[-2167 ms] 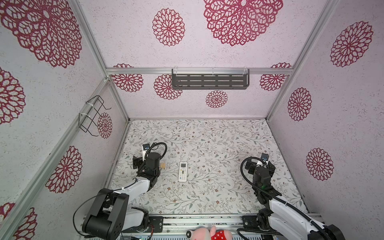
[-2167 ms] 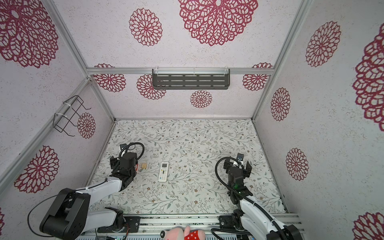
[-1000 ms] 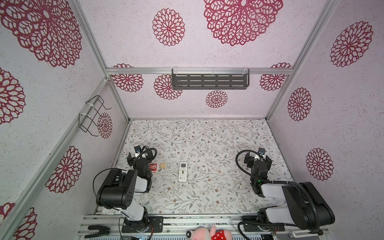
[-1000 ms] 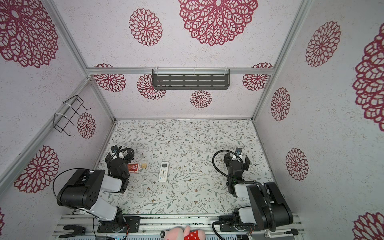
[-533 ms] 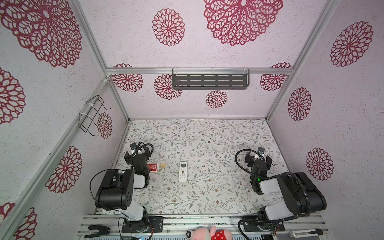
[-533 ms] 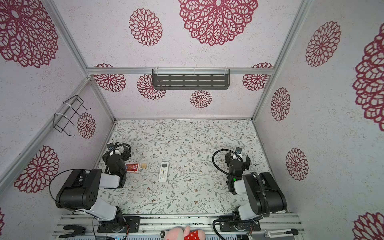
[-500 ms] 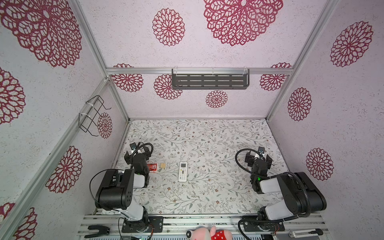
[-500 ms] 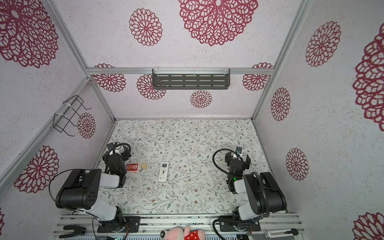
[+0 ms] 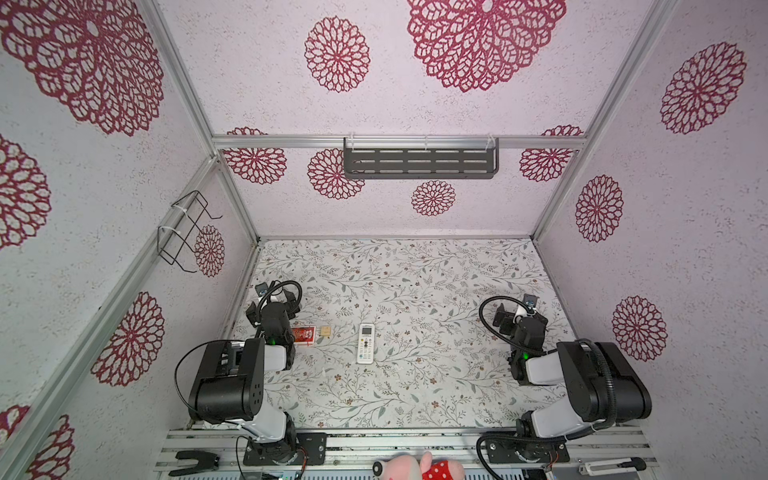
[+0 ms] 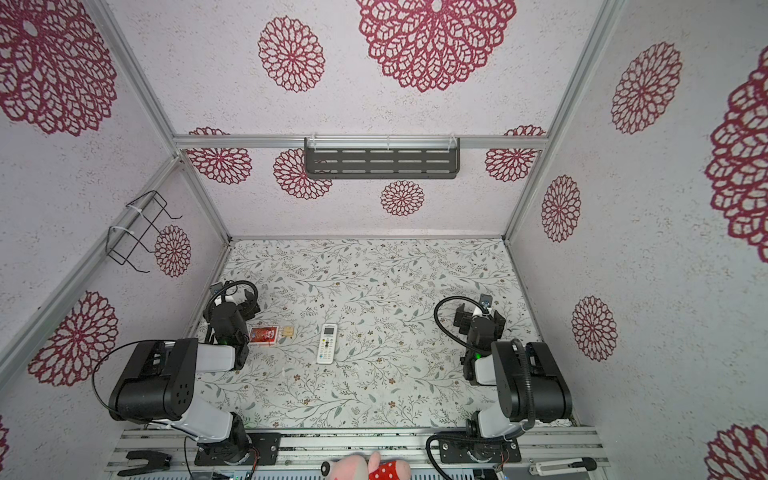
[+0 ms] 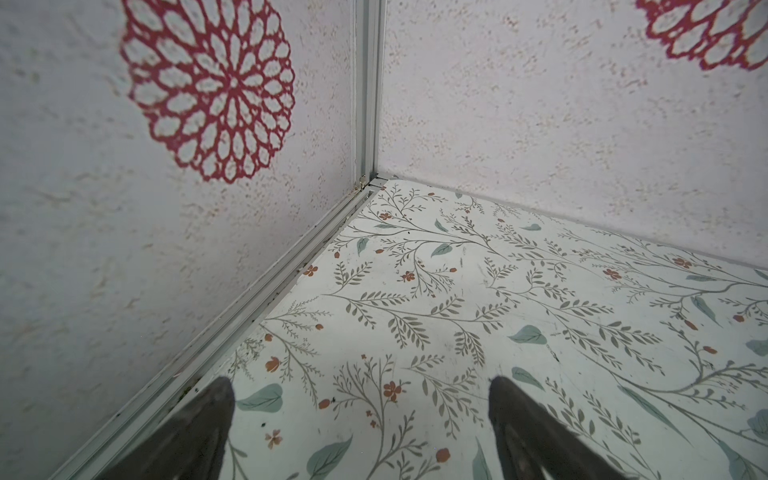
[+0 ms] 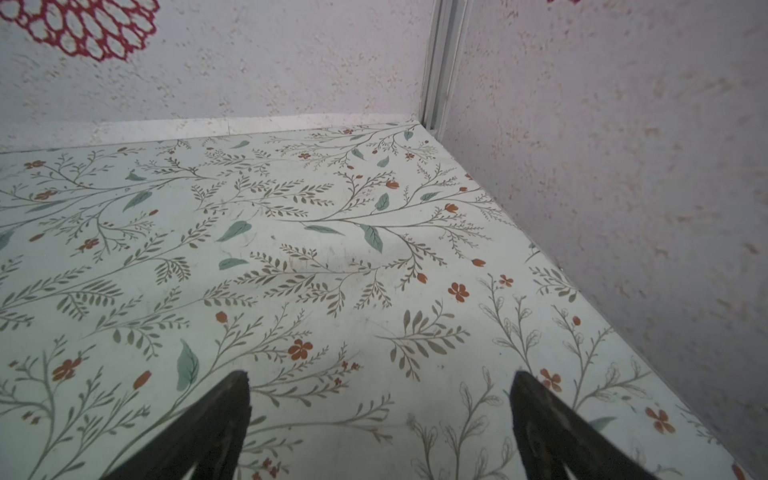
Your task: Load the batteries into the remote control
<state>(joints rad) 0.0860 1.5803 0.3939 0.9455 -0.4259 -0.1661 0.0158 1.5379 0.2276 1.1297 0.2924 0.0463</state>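
Note:
The remote control (image 9: 366, 344) (image 10: 327, 344) lies face up on the floral table, screen end toward the back wall, between the two arms. No batteries show in any view. My left gripper (image 9: 273, 302) (image 10: 230, 303) hovers near the left wall, behind and left of the remote. In the left wrist view the left gripper (image 11: 361, 399) is open over bare table. My right gripper (image 9: 519, 318) (image 10: 480, 316) hangs far right of the remote. In the right wrist view the right gripper (image 12: 378, 382) is open and empty.
A red printed card box (image 9: 303, 336) (image 10: 263, 336) lies beside the left arm, with a small tan wooden block (image 9: 325, 331) (image 10: 286, 331) between it and the remote. Both arms reach over the table from the front rail. A pink plush toy (image 9: 419, 469) sits at the front edge.
Both arms have moved slightly toward the back wall. The left gripper moved off the red box toward the left wall. Both grippers stayed open; the remote has not moved.

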